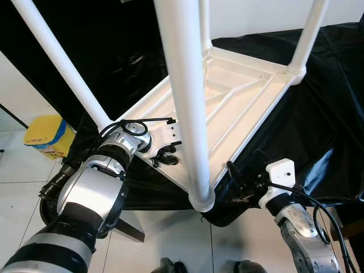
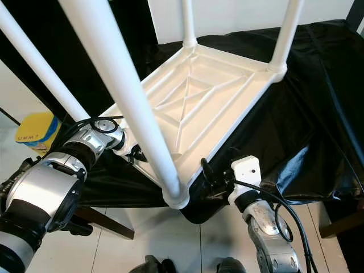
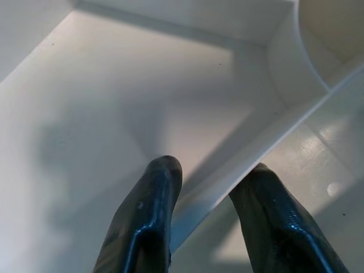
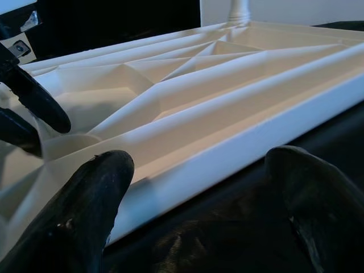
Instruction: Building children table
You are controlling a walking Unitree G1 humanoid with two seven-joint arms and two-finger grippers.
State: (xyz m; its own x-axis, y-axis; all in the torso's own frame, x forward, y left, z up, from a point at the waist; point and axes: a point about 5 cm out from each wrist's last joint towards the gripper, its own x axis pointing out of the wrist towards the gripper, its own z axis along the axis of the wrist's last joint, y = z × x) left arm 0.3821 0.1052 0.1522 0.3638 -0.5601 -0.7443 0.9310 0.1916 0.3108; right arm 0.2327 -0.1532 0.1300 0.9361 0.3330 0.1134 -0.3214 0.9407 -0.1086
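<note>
The white plastic children's table (image 1: 227,96) is lying upside down on a black-draped surface (image 1: 318,114), its legs (image 1: 185,102) pointing up. The left gripper (image 3: 210,196) is pinching a thin rib (image 3: 273,142) on the underside — one finger on each side, touching it. The right gripper (image 4: 199,199) is sitting at the tabletop's near edge, fingers (image 4: 85,205) spread wide, with the edge between them but not touching it. A yellow box (image 1: 48,135) is sitting on the floor — well apart from the left fingers.
</note>
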